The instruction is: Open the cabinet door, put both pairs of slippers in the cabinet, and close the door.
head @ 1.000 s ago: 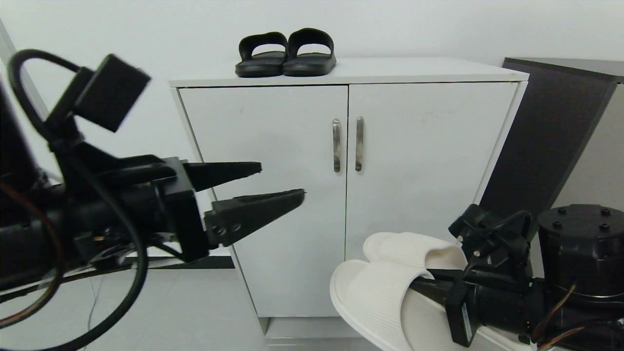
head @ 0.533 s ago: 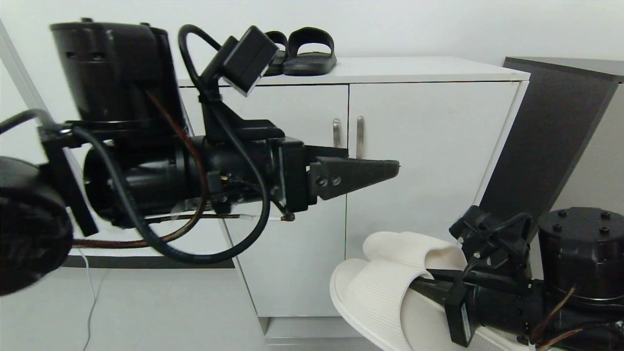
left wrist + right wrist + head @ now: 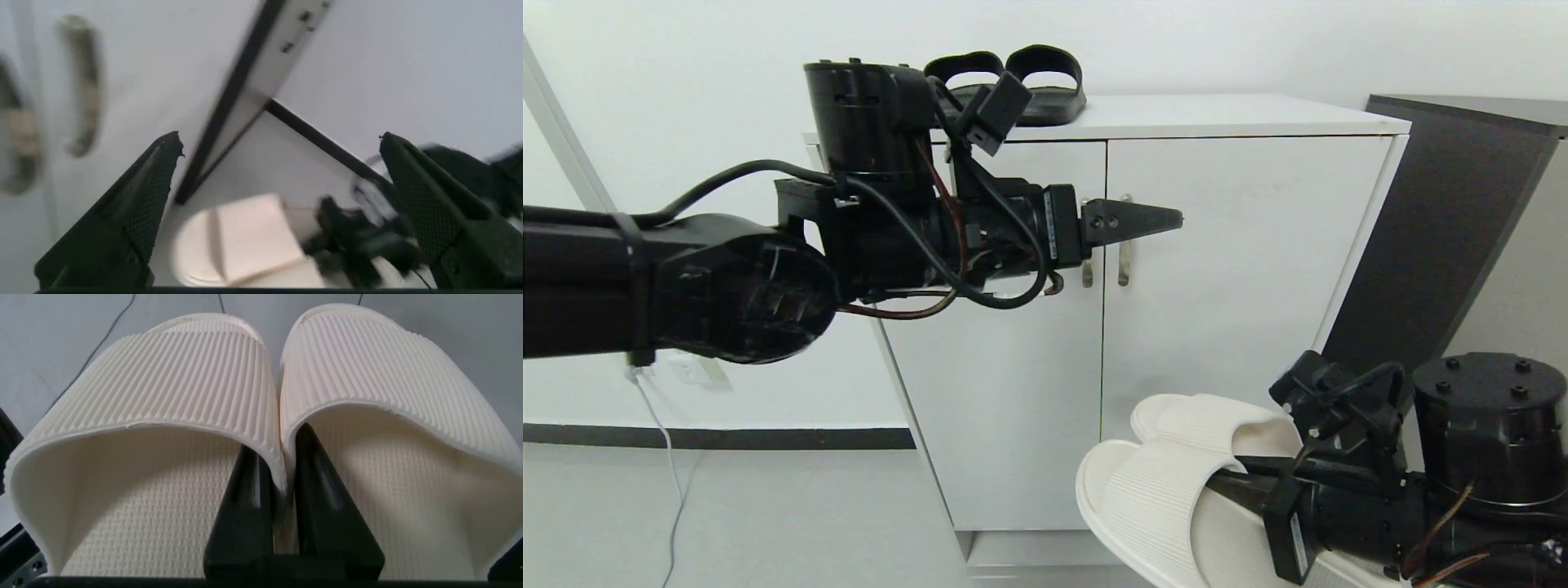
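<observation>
Left gripper (image 3: 279, 140) is spread wide, with the pale slippers (image 3: 237, 245) framed between its fingers. Two door handles (image 3: 82, 86) sit blurred on the white cabinet (image 3: 163, 65), beyond one finger.

Bare room: white cabinet (image 3: 1233, 269), plain wall (image 3: 686, 98).

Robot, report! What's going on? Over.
Left gripper open, near handles. Right gripper shut on white slippers. Doors closed, black slippers on top.
</observation>
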{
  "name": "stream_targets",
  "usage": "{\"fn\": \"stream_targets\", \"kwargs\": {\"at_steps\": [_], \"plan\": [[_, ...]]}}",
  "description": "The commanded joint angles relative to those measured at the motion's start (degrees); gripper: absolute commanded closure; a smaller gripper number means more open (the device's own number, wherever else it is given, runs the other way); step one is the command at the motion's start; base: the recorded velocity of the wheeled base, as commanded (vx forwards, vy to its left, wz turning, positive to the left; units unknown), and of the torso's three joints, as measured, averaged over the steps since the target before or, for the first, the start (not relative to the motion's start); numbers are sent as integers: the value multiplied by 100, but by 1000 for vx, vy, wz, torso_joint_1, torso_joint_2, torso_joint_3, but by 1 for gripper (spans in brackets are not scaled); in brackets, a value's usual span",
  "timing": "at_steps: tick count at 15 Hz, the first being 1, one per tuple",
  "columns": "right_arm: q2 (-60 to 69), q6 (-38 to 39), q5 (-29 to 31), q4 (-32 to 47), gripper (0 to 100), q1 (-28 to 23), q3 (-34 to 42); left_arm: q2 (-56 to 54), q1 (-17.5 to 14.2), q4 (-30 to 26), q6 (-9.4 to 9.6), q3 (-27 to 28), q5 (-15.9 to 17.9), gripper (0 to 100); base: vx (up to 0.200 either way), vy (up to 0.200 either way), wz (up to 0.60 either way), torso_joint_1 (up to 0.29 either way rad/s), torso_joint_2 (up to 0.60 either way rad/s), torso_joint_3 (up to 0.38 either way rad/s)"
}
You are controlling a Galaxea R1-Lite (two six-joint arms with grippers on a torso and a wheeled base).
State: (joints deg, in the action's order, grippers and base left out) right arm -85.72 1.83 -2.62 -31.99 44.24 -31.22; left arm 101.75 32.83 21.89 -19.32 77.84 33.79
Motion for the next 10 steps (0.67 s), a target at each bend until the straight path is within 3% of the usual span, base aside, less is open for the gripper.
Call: {"fn": "stream_targets", "kwargs": {"at_steps": [1, 5, 10], "plan": [[-50, -7, -2, -9, 100, 6, -16, 398, -5, -1, -1, 250, -189, 0, 0, 0, 0, 0, 0, 0], [-50, -7, -2, -62, 100, 6, 2, 697, -75, -414, -1, 838, -382, 0, 0, 0, 0, 0, 0, 0], [-50, -7, 7, -62, 100, 6, 11, 1075, -119, -449, -1, 1392, -707, 0, 0, 0, 0, 0, 0, 0]]}}
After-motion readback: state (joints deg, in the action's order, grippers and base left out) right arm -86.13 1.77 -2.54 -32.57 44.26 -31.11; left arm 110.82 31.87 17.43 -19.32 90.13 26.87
